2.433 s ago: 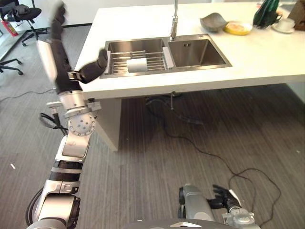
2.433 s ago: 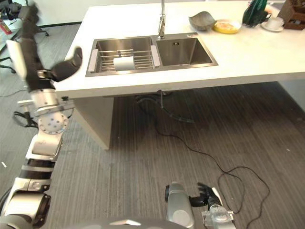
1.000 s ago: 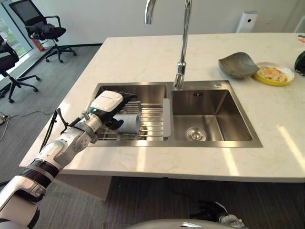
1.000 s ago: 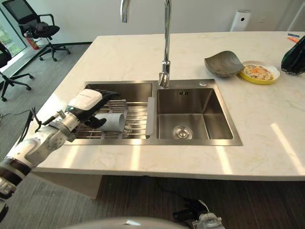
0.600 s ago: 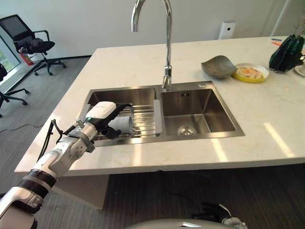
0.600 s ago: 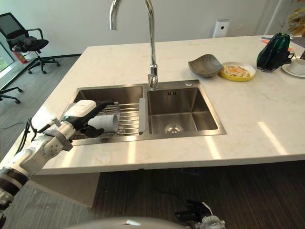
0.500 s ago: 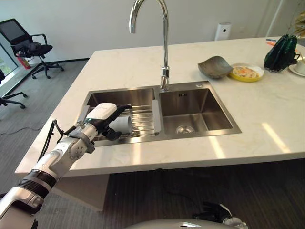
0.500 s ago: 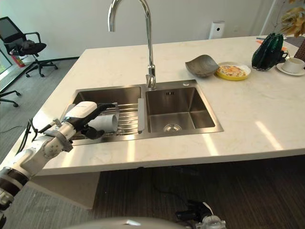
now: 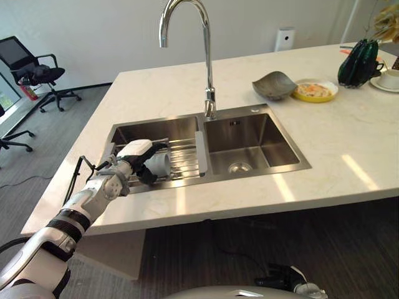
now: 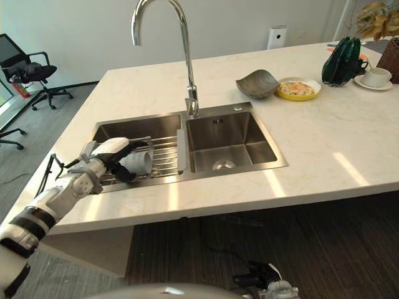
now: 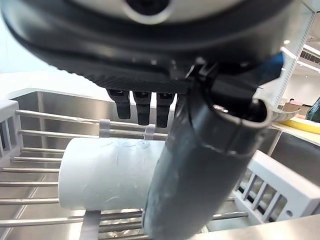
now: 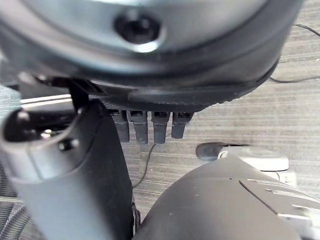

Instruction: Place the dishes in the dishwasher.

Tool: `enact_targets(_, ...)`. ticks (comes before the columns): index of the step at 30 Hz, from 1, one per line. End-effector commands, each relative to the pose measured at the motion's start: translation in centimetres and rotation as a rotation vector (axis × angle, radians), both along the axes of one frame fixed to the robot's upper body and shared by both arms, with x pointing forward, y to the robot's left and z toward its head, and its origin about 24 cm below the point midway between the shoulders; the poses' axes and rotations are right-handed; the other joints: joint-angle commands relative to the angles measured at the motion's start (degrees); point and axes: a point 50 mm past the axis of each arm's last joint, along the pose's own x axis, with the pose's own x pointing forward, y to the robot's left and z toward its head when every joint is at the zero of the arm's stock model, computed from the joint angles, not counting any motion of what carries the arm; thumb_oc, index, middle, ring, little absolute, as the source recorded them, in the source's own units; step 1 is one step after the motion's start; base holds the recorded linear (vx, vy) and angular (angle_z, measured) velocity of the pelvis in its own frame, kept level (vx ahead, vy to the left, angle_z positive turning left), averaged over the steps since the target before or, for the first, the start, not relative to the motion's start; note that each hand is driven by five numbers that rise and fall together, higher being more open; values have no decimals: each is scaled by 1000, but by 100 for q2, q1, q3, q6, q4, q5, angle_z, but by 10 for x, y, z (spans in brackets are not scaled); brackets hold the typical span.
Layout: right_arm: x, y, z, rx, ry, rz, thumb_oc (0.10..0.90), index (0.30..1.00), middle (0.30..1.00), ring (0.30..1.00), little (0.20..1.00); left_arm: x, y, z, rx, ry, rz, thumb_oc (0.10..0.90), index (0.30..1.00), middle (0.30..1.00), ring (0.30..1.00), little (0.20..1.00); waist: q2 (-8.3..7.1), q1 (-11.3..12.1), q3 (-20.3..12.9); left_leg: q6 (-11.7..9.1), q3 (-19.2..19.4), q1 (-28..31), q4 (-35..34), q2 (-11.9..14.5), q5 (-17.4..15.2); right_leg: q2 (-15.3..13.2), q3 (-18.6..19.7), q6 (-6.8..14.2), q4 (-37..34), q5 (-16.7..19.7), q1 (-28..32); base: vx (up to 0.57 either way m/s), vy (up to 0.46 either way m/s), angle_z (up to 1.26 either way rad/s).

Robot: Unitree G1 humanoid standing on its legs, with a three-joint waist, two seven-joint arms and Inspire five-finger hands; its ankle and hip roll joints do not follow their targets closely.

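Note:
A white cup (image 9: 162, 163) lies on its side on the wire rack (image 9: 184, 157) across the left basin of the steel sink (image 9: 143, 129). My left hand (image 9: 133, 153) is at the cup's base end, its fingers (image 11: 142, 104) reaching straight over the top of the cup (image 11: 105, 172). The thumb (image 11: 200, 170) crosses the cup's near side. The hand is open, with the cup between thumb and fingers. Down near the floor hangs my right hand (image 10: 262, 274), idle, its fingers (image 12: 150, 129) relaxed and holding nothing.
A tall chrome faucet (image 9: 207, 68) stands behind the sink, and the right basin (image 9: 249, 146) is bare. On the counter at far right sit a grey bowl (image 9: 274, 84), a yellow plate of food (image 9: 315, 90), a dark green object (image 9: 358, 62) and a cup on a saucer (image 9: 389, 78). Office chairs (image 9: 34, 67) stand left.
The camera has shifted. The left arm, raised beside the counter 2.4 s ago, has come down onto the cup in the rack and stayed there over the last second.

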Motion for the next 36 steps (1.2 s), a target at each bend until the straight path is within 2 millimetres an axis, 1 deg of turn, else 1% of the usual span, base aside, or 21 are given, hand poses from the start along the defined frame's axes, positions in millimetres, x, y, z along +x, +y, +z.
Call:
enact_targets(1, -11, -2, -3, -23, 70, 77, 800, 900, 900, 900, 900, 38, 19, 80, 58, -244, 83, 800, 900, 900, 900, 900, -298, -88, 165, -138, -127, 316, 48, -29, -326, -25, -316, 162, -465, 271, 244, -1, -8, -3)
enact_targets(2, -11, -2, -3, -23, 70, 77, 800, 900, 900, 900, 900, 38, 19, 80, 58, -244, 83, 800, 900, 900, 900, 900, -298, -88, 165, -138, -127, 316, 48, -29, -326, -25, -316, 162, -465, 271, 244, 37, -24, 0)
enact_targets(3, 56, -31, 21, -110, -18, 55, 800, 900, 900, 900, 900, 48, -1, 76, 84, -190, 25, 800, 900, 900, 900, 900, -323, 47, 102, -139, -168, 324, 48, -15, -321, -34, -370, 161, -482, 253, 296, 0, -52, -1)
enact_targets(4, 5, -51, 18, -73, 6, 58, 800, 900, 900, 900, 900, 45, 22, 71, 106, -152, 103, 800, 900, 900, 900, 900, -382, -165, 152, -162, -125, 332, 48, -26, -316, -10, -333, 160, -472, 268, 277, -25, -59, -1)
enact_targets(6, -19, -66, 27, -80, -12, 79, 800, 900, 900, 900, 900, 44, 48, 70, 110, -110, 217, 800, 900, 900, 900, 900, -381, -346, 176, -176, -44, 333, 48, -15, -307, 14, -270, 177, -436, 297, 204, -83, -28, 20)
enact_targets(7, -27, -65, 28, -68, -5, 100, 800, 900, 900, 900, 900, 43, 54, 72, 111, -98, 246, 800, 900, 900, 900, 900, -386, -381, 199, -180, -25, 317, 48, -11, -300, 20, -244, 184, -417, 299, 168, -82, -9, -9)
enact_targets(8, -39, -59, 25, -43, 32, 131, 800, 900, 900, 900, 900, 34, 79, 54, 124, -11, 365, 800, 900, 900, 900, 900, -385, -418, 209, -183, -1, 301, 48, -15, -286, 25, -214, 186, -388, 299, 127, -56, -4, -26)
enact_targets(11, -42, -57, 22, -36, 51, 135, 800, 900, 900, 900, 900, 32, 82, 46, 117, 20, 404, 800, 900, 900, 900, 900, -379, -444, 209, -183, 17, 296, 48, -14, -282, 29, -196, 183, -377, 304, 107, -22, -6, -28)
enact_targets(13, -41, -55, 19, -34, 76, 139, 800, 900, 900, 900, 900, 16, 103, 27, 139, 117, 517, 800, 900, 900, 900, 900, -363, -496, 189, -182, 66, 310, 48, -27, -289, 57, -128, 181, -361, 320, 76, -8, -7, -11)
enact_targets(14, -41, -54, 18, -32, 84, 137, 800, 900, 900, 900, 900, 6, 111, 18, 132, 166, 563, 400, 300, 300, 300, 300, -363, -507, 181, -181, 81, 321, 48, -30, -297, 63, -106, 181, -363, 327, 66, 1, -7, -15)
enact_targets(17, -43, -54, 16, -34, 106, 132, 800, 900, 900, 900, 900, -8, 123, 6, 115, 226, 616, 400, 300, 300, 300, 300, -348, -533, 172, -178, 130, 347, 48, -30, -305, 78, -49, 174, -351, 341, 45, 7, -1, -18)
enact_targets(19, -50, -53, 13, -29, 132, 123, 800, 900, 900, 900, 900, -11, 125, 6, 59, 191, 629, 400, 300, 300, 300, 300, -342, -521, 170, -171, 156, 361, 48, -25, -312, 83, -18, 170, -342, 343, 27, -7, 4, -16)
enact_targets(23, -56, -49, 11, -24, 144, 113, 800, 900, 900, 900, 900, 0, 118, 21, -5, 56, 597, 400, 300, 300, 300, 300, -354, -489, 176, -166, 116, 340, 48, -30, -308, 77, -50, 166, -342, 333, 27, -3, 1, -2)
enact_targets(27, -49, -42, 11, -12, 71, 86, 800, 900, 900, 900, 900, 25, 87, 72, -215, -337, 464, 400, 300, 300, 300, 300, -444, -362, 199, -155, -47, 278, 48, -29, -313, 44, -175, 160, -315, 305, 50, -16, -16, 6)
enact_targets(28, -49, -42, 11, -12, 71, 86, 800, 900, 900, 900, 900, 25, 87, 72, -215, -337, 464, 400, 300, 300, 300, 300, -444, -362, 199, -155, -47, 278, 48, -29, -313, 44, -175, 160, -315, 305, 50, -8, -24, 26)
enact_targets(29, -47, -38, 11, -11, 40, 71, 800, 900, 900, 900, 900, 24, 72, 89, -385, -501, 419, 400, 300, 300, 300, 300, -497, -298, 208, -152, -113, 264, 48, -33, -318, 26, -232, 153, -309, 290, 75, -1, -14, 24)
enact_targets(30, -47, -38, 11, -11, 40, 71, 800, 900, 900, 900, 900, 24, 72, 89, -385, -501, 419, 400, 300, 300, 300, 300, -497, -298, 208, -152, -113, 264, 48, -33, -318, 26, -232, 153, -309, 290, 75, 3, -28, 37)
enact_targets(31, -41, -35, 11, -21, 14, 62, 800, 900, 900, 900, 900, 21, 56, 104, -614, -669, 397, 400, 300, 300, 300, 300, -533, -247, 199, -153, -173, 248, 48, -29, -323, 12, -280, 144, -310, 273, 102, 11, -20, 15)
enact_targets(32, -38, -35, 11, -39, 2, 59, 800, 900, 900, 900, 900, 18, 49, 115, -696, -761, 380, 400, 300, 300, 300, 300, -537, -211, 185, -153, -203, 242, 48, -27, -329, 2, -302, 139, -313, 263, 111, 11, -20, 19)
enact_targets(33, -38, -36, 11, -42, 3, 60, 800, 900, 900, 900, 900, 18, 49, 115, -696, -761, 383, 400, 300, 300, 300, 300, -527, -223, 185, -152, -206, 246, 48, -28, -331, 1, -305, 140, -313, 261, 116, 8, -14, 11)
enact_targets(36, -23, -40, 15, -120, -33, 87, 800, 900, 900, 900, 900, 8, 31, 138, -986, -920, 319, 400, 300, 300, 300, 300, -509, -137, 178, -145, -286, 230, 48, -22, -325, 12, -339, 119, -311, 241, 147, 5, -20, 11)
